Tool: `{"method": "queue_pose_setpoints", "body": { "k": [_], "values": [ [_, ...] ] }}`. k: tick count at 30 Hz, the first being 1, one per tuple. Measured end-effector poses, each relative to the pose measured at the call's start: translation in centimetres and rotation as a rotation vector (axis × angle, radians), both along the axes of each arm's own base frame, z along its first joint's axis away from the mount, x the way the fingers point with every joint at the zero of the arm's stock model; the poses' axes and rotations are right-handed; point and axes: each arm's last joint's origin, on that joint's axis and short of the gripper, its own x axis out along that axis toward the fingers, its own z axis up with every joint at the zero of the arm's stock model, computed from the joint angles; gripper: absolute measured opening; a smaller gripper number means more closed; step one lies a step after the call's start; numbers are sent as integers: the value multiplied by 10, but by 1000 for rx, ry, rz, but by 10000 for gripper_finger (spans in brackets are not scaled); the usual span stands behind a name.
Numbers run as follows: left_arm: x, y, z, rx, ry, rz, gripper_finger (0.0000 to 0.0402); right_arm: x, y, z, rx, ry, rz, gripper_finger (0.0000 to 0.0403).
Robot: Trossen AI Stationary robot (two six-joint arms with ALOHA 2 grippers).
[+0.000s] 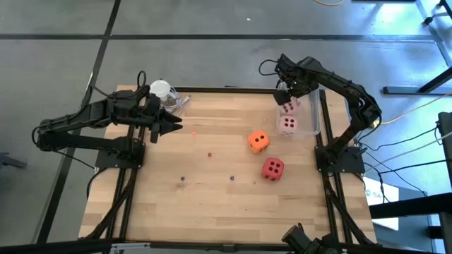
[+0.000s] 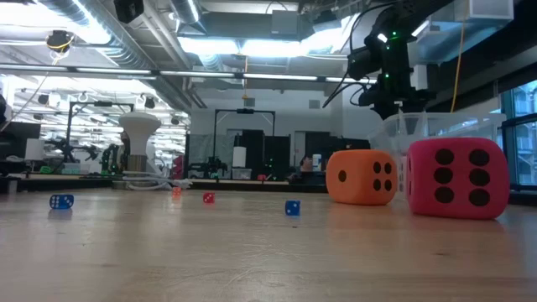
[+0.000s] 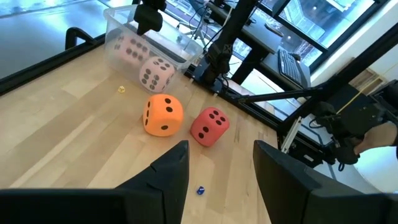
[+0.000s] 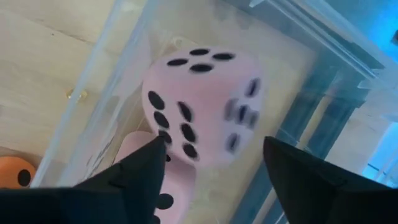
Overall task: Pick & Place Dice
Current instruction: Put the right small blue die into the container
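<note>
Over the clear plastic bin (image 1: pixel 300 116) at about two o'clock on the table (image 1: pixel 212 190), the right end effector (image 1: pixel 289 95) is being held with its fingers (image 4: pixel 140 171) spread apart. Nothing is being gripped between them: in the right wrist view, a pale pink die (image 4: pixel 202 106) is being seen blurred just beyond the open fingertips, apart from both, above a second pale pink die (image 4: pixel 155 186) lying in the bin. In the high view, both pink dice are being shown inside the bin, one (image 1: pixel 289 107) toward twelve o'clock of the other (image 1: pixel 288 125).

Just outside the bin, toward its eight o'clock, the orange die (image 1: pixel 258 141) is being left on the bare wood, and the red die (image 1: pixel 272 168) is lying near it toward five o'clock; the two are apart. Several tiny dice, two blue (image 2: pixel 292 207) among them, are being seen scattered nearer the table's centre.

At about ten o'clock, the left end effector (image 1: pixel 169 127) is being held above the table, pointing toward three o'clock. Its fingers (image 3: pixel 168 177) are parted, with nothing between them and nothing being touched.
</note>
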Motion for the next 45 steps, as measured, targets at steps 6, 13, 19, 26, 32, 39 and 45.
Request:
{"method": "queue_pose_setpoints", "body": {
  "k": [6,13,19,26,32,39,45],
  "values": [
    [0,0,0,0,0,0,168,0,0,0,1,-2,0,315],
    [0,0,0,-4,-1,0,168,0,0,0,3,-5,0,321],
    [0,0,0,-4,0,-1,168,2,9,8,-19,-27,26,309],
    [0,-1,-1,-9,6,-15,168,13,70,48,-61,-197,177,288],
    [0,0,-1,-2,7,-12,168,19,136,75,-99,-347,279,274],
    [1,0,-1,3,13,-7,168,34,202,84,-99,-478,420,259],
    [2,0,-2,7,17,-9,168,49,247,80,-113,-544,499,244]
  ]
}}
